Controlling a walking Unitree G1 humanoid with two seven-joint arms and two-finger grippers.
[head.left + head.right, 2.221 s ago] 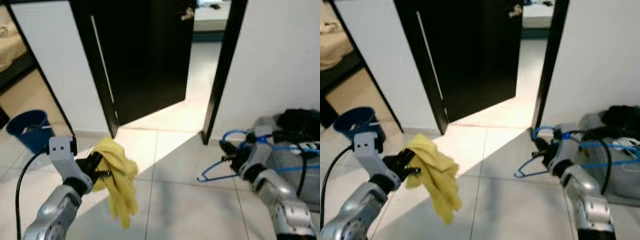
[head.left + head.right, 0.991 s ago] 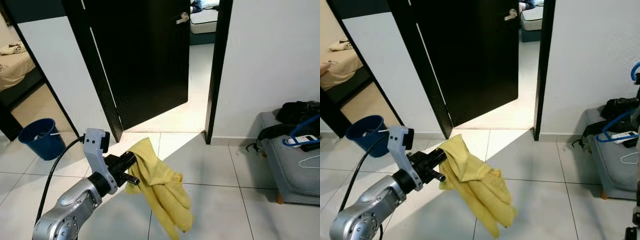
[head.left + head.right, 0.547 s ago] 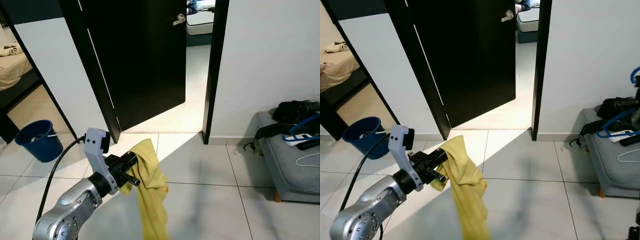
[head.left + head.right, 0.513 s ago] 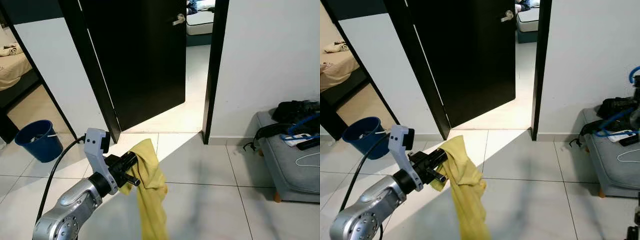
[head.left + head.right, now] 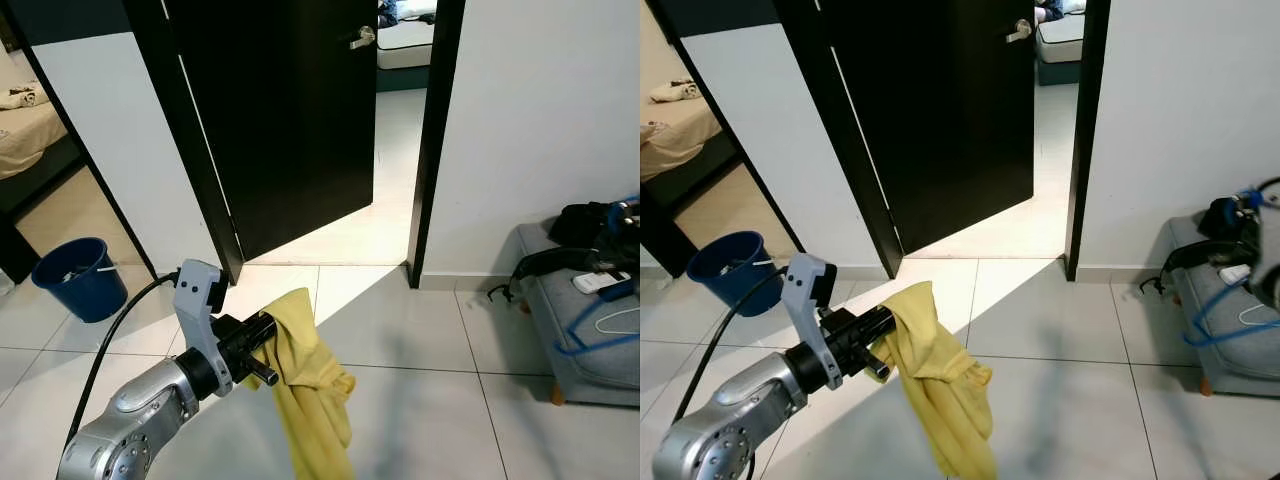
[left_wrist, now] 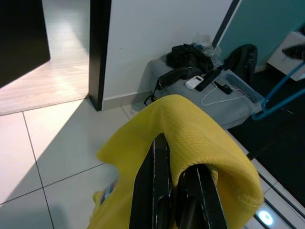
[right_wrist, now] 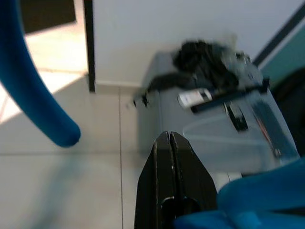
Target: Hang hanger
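My left gripper reaches out low at the left, shut on a yellow cloth that drapes over its fingers and hangs toward the floor. The blue hanger shows as thin blue loops at the far right edge, in front of the grey bench. In the right wrist view my right gripper has its fingers pressed together. The hanger's blue hook curves beside them and more blue plastic sits at the finger base. The right arm is a blur at the right edge.
A dark door stands ajar onto a lit room. A blue bucket sits left by a second doorway with a bed. The bench carries a black bag, a phone and a white cable. Tiled floor lies ahead.
The head view has risen and shifted since the first frames. My right arm swung out to the right edge with the blue hanger, which now hangs lower. The yellow cloth keeps swaying.
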